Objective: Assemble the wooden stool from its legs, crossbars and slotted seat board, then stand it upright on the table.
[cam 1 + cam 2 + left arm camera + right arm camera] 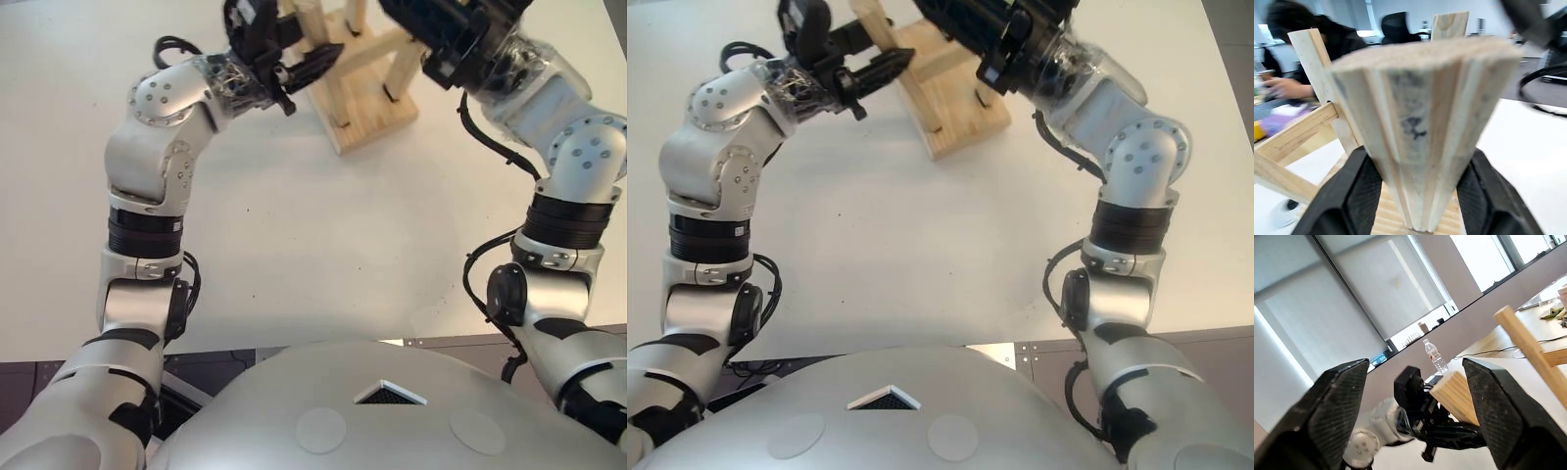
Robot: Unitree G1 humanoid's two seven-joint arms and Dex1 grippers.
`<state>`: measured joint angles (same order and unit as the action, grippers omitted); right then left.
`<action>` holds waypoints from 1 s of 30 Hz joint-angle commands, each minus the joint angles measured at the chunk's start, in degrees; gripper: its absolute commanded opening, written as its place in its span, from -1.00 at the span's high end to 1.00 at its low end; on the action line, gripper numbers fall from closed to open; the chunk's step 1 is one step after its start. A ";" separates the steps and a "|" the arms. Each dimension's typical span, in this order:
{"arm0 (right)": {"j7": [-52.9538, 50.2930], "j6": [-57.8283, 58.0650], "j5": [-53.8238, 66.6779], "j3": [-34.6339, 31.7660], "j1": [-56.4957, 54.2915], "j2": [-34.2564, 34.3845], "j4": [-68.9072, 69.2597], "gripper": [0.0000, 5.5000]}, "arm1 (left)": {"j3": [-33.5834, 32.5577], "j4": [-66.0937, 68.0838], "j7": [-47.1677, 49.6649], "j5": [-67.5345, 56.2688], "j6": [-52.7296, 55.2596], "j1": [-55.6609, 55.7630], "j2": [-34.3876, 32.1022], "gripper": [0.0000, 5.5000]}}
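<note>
L gripper (1418,156) clamps stool leg (1420,112); R gripper (1415,367) wide open.

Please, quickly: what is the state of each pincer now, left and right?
Left pincer: closed on a wooden stool leg.
Right pincer: open, holding nothing.

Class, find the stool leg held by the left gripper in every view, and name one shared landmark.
Left eye view: leg at top centre.
Right eye view: top, left of centre.
Left wrist view: close up, between black fingers.
Right wrist view: farther off, pale end showing.
Shared landmark: the left gripper clamped on it.
</note>
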<state>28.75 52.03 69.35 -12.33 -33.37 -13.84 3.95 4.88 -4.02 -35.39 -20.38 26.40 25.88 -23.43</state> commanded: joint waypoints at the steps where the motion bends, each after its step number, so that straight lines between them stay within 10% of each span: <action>1: -4.88 1.46 6.05 -3.91 -3.46 0.31 -1.37 -0.28 | 2.30 1.55 -0.05 4.86 -1.87 -4.81 -2.00 0.27; 21: -4.94 -11.51 0.34 -15.90 -11.69 -4.14 -14.75 -0.28 | 1.85 -7.66 -15.75 1.77 4.09 -4.99 -16.10 -0.21; 30: -0.23 -31.27 -23.91 -7.20 -17.43 -1.51 -35.24 -0.28 | 5.99 4.85 -1.22 15.61 5.01 -4.77 -11.17 -0.21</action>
<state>26.21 21.34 48.24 -22.76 -48.90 -16.74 -31.75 11.55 -1.41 -39.18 -6.03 31.02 19.92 -36.25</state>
